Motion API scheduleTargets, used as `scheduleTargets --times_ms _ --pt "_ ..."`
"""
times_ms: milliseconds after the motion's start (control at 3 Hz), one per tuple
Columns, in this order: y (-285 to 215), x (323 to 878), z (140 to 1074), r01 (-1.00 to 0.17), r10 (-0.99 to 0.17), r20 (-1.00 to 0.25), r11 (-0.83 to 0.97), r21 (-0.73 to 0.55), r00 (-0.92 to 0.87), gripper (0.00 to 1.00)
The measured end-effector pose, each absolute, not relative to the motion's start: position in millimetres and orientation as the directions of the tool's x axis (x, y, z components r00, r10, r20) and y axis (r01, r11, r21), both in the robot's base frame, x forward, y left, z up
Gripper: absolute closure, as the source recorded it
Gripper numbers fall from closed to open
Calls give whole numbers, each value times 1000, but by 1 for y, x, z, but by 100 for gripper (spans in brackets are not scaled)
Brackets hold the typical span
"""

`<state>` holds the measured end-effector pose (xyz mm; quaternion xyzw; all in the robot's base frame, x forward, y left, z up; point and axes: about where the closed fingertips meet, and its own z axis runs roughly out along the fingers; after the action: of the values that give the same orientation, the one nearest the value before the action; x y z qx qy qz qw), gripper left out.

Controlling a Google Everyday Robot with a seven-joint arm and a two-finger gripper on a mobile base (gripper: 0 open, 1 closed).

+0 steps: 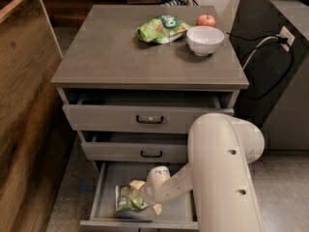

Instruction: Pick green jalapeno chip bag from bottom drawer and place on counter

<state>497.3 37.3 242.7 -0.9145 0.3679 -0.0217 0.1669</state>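
Down at the near edge, the lowest, deep grey bottom drawer [108,197] of the three-drawer cabinet stands pulled out, and we look onto its flat grey inside. The robot's thick cream-white arm [222,178] fills the lower right of the view and reaches leftward into that drawer. The gripper [145,196] sits at the end of it, low over the drawer floor.

Its two pale tan fingers [136,183] stand well apart. One is at the upper right corner of the small crinkled olive-green jalapeno chip bag [126,198], and the other is at the bag's lower right edge. The right end of the bag lies between them. The pads do not press on the foil but only flank it. The bag lies flat on the drawer floor, left of the middle and near the front wall.

Above it, the shallower grey middle drawer [116,152] with a dark handle is out a little way. The shallow grey top drawer [106,117], also with a dark handle, is likewise slightly out.

Further back lies the counter [120,52], the smooth grey square top of the cabinet. Towards its far right corner we see a larger bright light-green bag [161,28] with a white round logo. Just beside it on the right is a white round bowl [205,39], and a red apple [206,20] sits close behind the bowl.

A brown wooden panel [24,105] runs along the left side of the cabinet. On the right, black cables [260,45] lead to a wall socket [287,35].
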Motion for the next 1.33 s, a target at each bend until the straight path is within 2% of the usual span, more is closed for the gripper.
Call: scheduleTargets --times_ms 1333 --pt "70 537 174 -597 -607 -129 -681 -425 784 0"
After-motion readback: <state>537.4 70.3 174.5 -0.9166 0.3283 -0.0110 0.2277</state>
